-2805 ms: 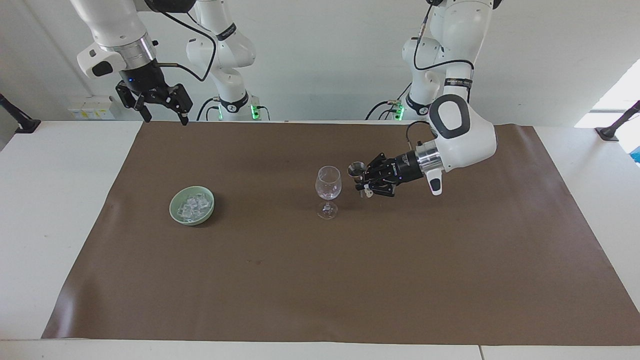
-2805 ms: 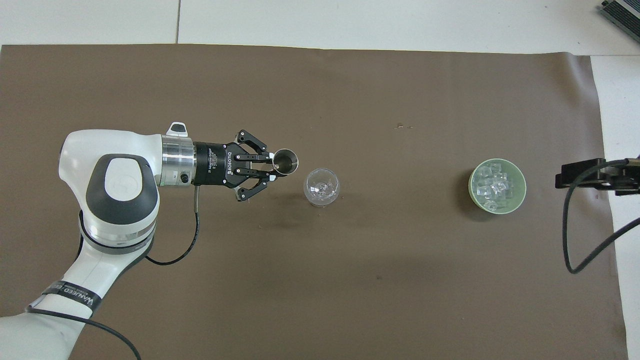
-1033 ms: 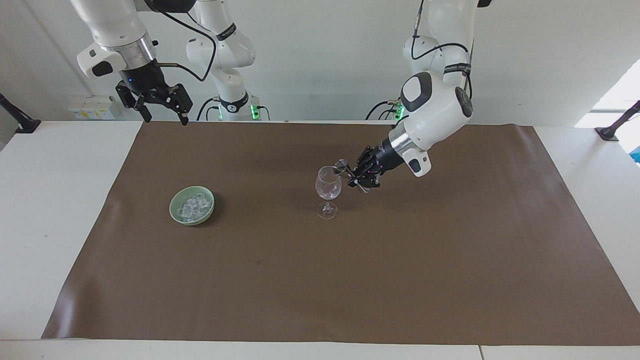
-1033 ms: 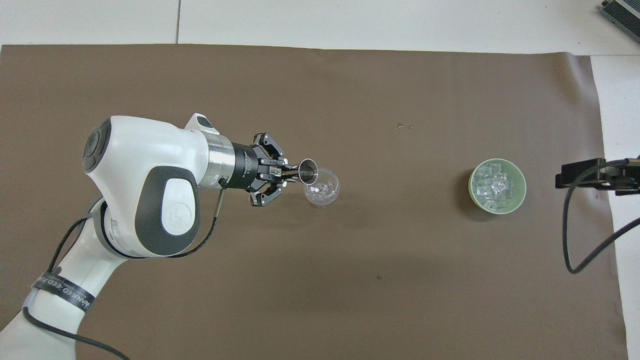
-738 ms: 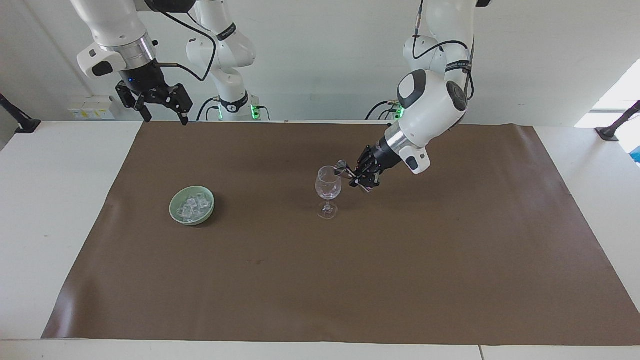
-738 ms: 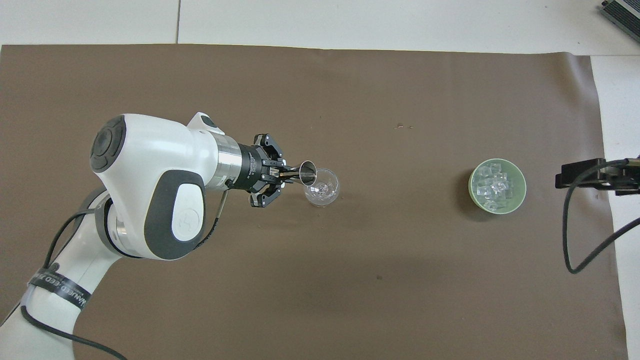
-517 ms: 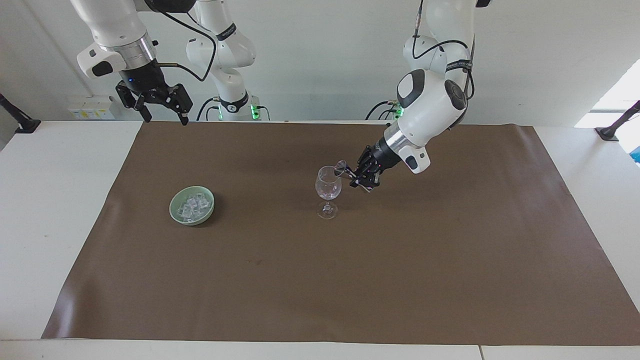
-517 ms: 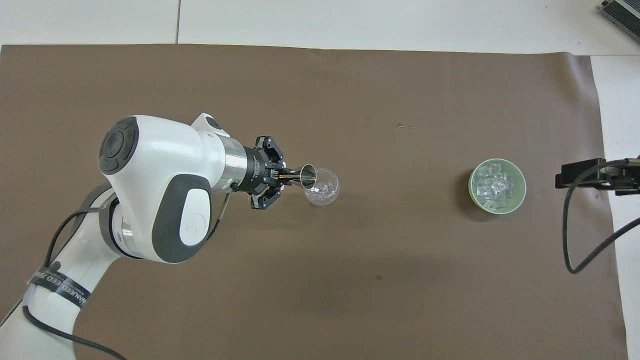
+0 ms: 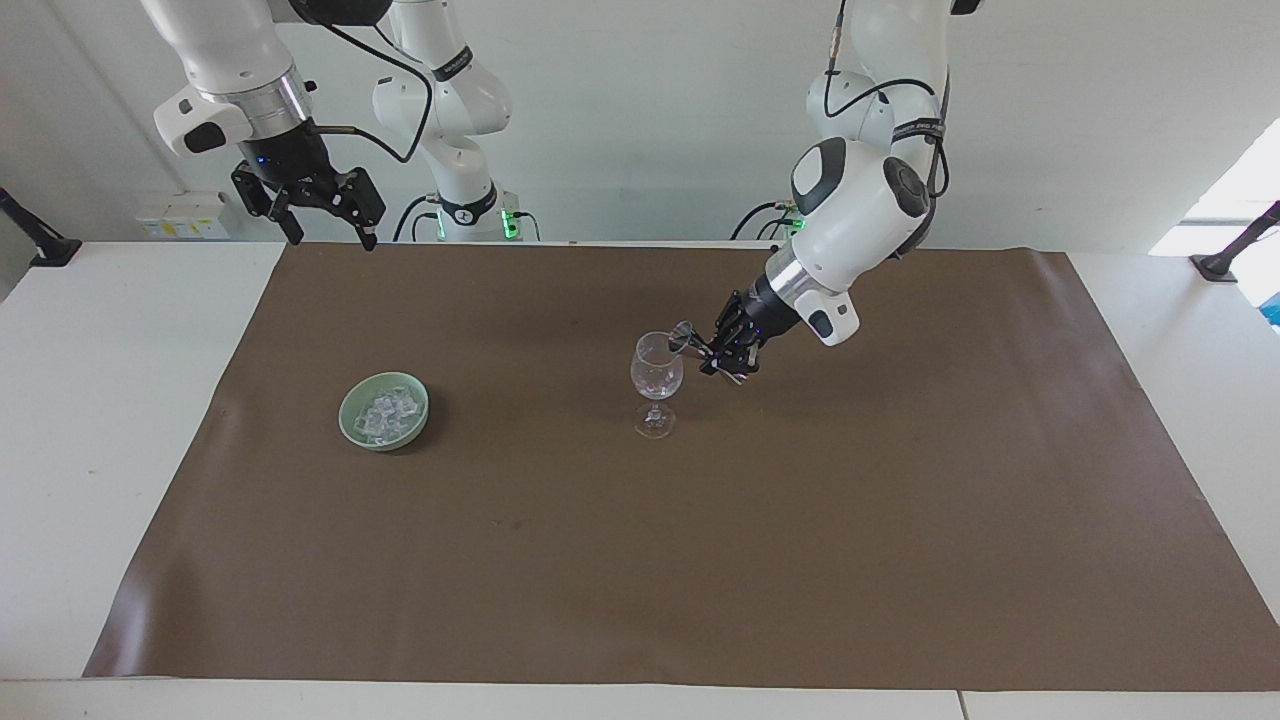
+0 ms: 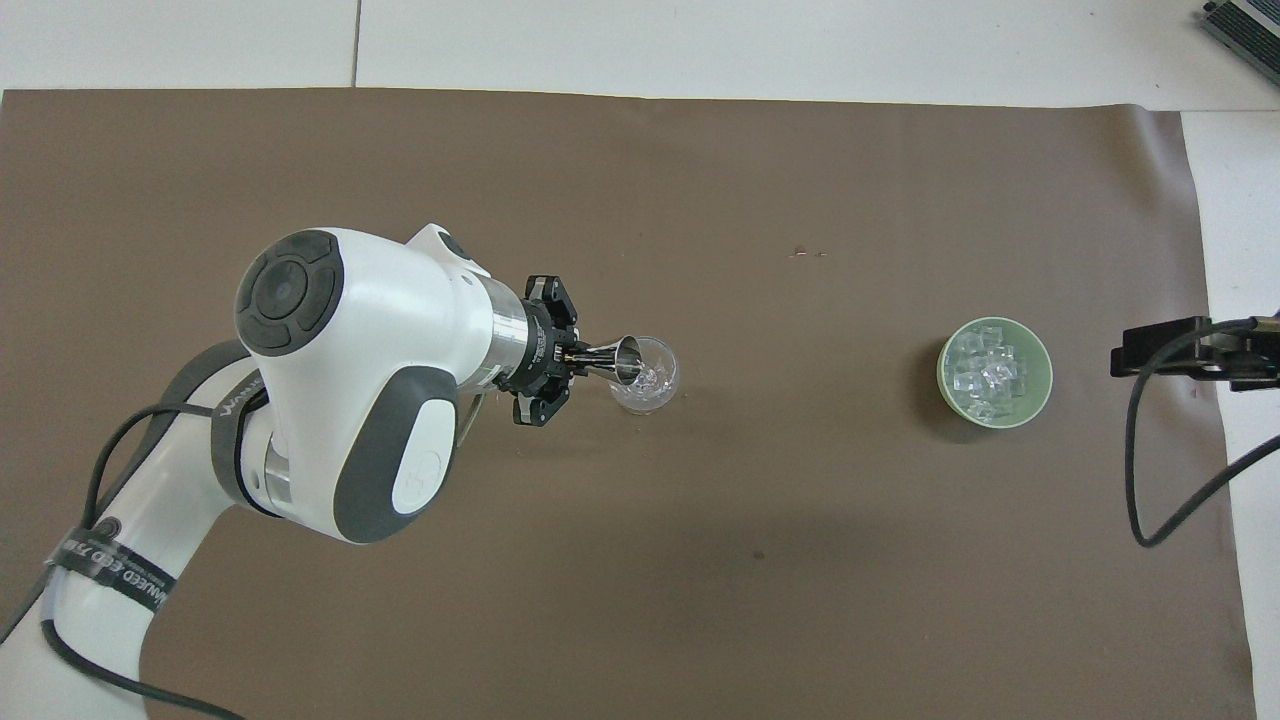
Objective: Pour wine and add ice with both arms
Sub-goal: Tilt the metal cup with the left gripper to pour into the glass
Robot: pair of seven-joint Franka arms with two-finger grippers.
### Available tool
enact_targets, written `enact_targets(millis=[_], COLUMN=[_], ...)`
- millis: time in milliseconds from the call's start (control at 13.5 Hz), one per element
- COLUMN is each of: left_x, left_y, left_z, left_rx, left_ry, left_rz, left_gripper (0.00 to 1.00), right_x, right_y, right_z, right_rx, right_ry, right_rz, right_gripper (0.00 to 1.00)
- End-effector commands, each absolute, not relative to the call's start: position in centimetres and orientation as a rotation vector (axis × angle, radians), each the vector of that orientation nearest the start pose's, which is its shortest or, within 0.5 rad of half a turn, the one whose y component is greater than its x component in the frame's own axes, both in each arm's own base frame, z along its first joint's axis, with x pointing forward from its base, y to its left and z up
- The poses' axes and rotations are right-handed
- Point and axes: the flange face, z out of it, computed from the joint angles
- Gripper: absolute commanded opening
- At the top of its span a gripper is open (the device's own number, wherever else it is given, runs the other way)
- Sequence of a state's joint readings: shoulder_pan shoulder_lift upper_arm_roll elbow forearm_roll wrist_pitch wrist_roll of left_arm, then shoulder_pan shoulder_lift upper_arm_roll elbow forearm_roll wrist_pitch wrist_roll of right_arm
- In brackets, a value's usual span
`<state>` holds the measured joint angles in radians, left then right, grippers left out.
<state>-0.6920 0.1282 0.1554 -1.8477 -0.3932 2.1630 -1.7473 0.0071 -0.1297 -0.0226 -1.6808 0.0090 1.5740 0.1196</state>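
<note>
The left gripper (image 9: 706, 352), clamped on the cup (image 10: 621, 357), has tipped it further over the glass (image 9: 656, 377): pouring is underway. The right gripper (image 9: 322, 221) waits open; ice (image 9: 385, 413) sits in the bowl (image 9: 353, 425) near that arm's end.

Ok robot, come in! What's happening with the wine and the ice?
Left gripper shut on metal cup, tipped over wine glass. Right gripper open, waiting high. Ice in green bowl. Nothing in the way.
</note>
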Motion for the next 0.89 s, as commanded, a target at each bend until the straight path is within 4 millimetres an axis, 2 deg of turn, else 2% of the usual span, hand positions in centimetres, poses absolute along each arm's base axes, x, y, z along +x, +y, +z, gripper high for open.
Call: enact_targets(millis=[0, 369, 812], left_x=[51.6, 51.4, 51.3], left_y=[-33.2, -33.7, -34.4], left_z=[48.7, 49.6, 49.9], left_rx=[-2.563, -2.563, -2.527], left_ry=[-2.223, -2.132, -2.127], left_rz=[0.332, 0.174, 0.129], left_gripper=[0.0, 0.0, 0.0], right_x=[50.9, 50.8, 50.9], right_y=[-0.8, -0.8, -0.8], right_z=[64.4, 64.5, 64.4], right_rx=[-3.128, -3.128, -3.128], right_ry=[0.177, 0.177, 0.175], right_rz=[-0.023, -0.026, -0.023], right_gripper=[1.0, 1.0, 1.0])
